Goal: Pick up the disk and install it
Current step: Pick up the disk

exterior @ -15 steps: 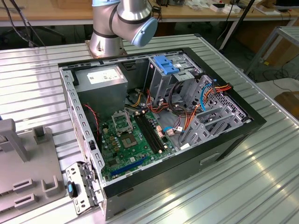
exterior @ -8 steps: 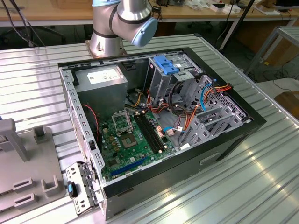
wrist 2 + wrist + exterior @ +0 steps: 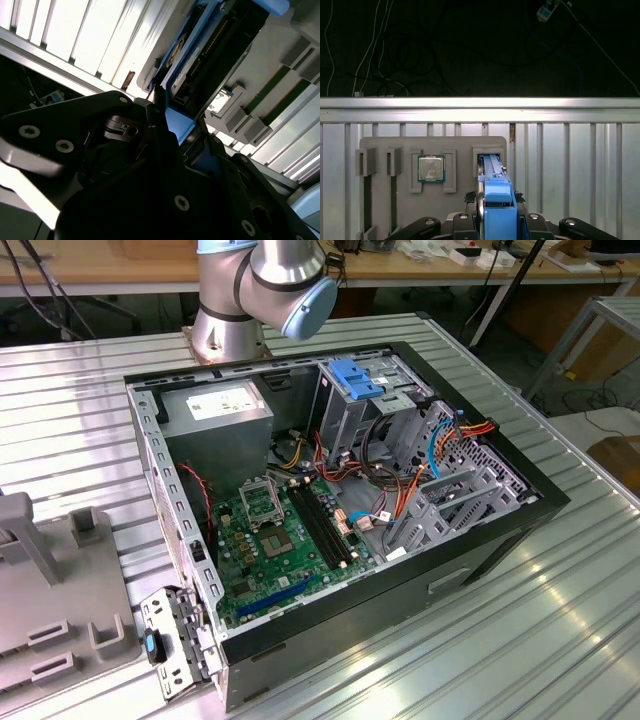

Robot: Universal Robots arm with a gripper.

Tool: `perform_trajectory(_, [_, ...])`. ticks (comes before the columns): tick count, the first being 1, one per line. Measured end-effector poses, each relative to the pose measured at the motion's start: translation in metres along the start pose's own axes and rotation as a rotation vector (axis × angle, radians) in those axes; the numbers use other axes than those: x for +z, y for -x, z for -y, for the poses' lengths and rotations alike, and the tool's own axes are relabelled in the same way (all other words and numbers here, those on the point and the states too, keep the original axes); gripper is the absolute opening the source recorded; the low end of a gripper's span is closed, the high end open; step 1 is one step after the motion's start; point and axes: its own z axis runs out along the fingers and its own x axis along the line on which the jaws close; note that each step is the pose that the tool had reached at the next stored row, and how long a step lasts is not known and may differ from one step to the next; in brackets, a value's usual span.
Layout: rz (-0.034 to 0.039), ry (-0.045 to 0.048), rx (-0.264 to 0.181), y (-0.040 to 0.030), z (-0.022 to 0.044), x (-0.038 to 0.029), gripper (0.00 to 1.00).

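Your fingers [image 3: 159,135] clamped the disk [image 3: 497,205] by its blue rail sides, upright at the grey tray [image 3: 395,145] slot. It was likely rigid, weighty and shock-sensitive, so the rails suited you.

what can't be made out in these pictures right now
- second wrist view: near end of the disk hidden by the gripper
- first wrist view: disk edge-on, lower part down in the slot of the grey holder
- exterior view: arm cut off by the top edge
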Motion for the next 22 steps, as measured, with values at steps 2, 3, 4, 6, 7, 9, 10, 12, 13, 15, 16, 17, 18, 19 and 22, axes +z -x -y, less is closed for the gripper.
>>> perform_trajectory(2, [-0.0001, 0.0004, 0.0, 0.0, 0.0, -0.0002, 0.37])
perform_trajectory(3, [-0.0001, 0.0003, 0.0, 0.0, 0.0, -0.0002, 0.37])
perform_trajectory(4, [-0.0001, 0.0003, 0.0, 0.0, -0.0001, -0.0002, 0.37])
perform_trajectory(6, [-0.0002, 0.0004, 0.0, 0.0, -0.0001, -0.0001, 0.37])
perform_trajectory(7, [-0.0002, 0.0005, 0.0, 0.0, 0.0, 0.0001, 0.37])
perform_trajectory(9, [-0.0001, 0.0004, 0.0, 0.0, -0.0001, 0.0007, 0.37])
perform_trajectory(10, [-0.0001, 0.0003, 0.0, 0.0, 0.0, 0.0012, 0.37])
perform_trajectory(12, [-0.0001, 0.0004, 0.0, -0.0001, 0.0, 0.0016, 0.37])
perform_trajectory(13, [-0.0001, 0.0003, 0.0, 0.0, 0.0, 0.002, 0.37])
perform_trajectory(15, [-0.0001, 0.0003, 0.0, -0.0001, 0.0, 0.0025, 0.37])
perform_trajectory(16, [-0.0001, 0.0003, 0.0, -0.0001, 0.0, 0.0028, 0.37])
perform_trajectory(17, [-0.0001, 0.0004, 0.0, -0.0001, 0.0, 0.003, 0.37])
perform_trajectory(18, [-0.0001, 0.0003, 0.0, -0.0001, 0.0, 0.0034, 0.37])
perform_trajectory(19, [-0.0001, 0.0003, 0.0, -0.0001, 0.0, 0.0036, 0.37])
perform_trajectory(22, [-0.0002, 0.0005, 0.0, -0.0001, -0.0001, 0.0044, 0.37])
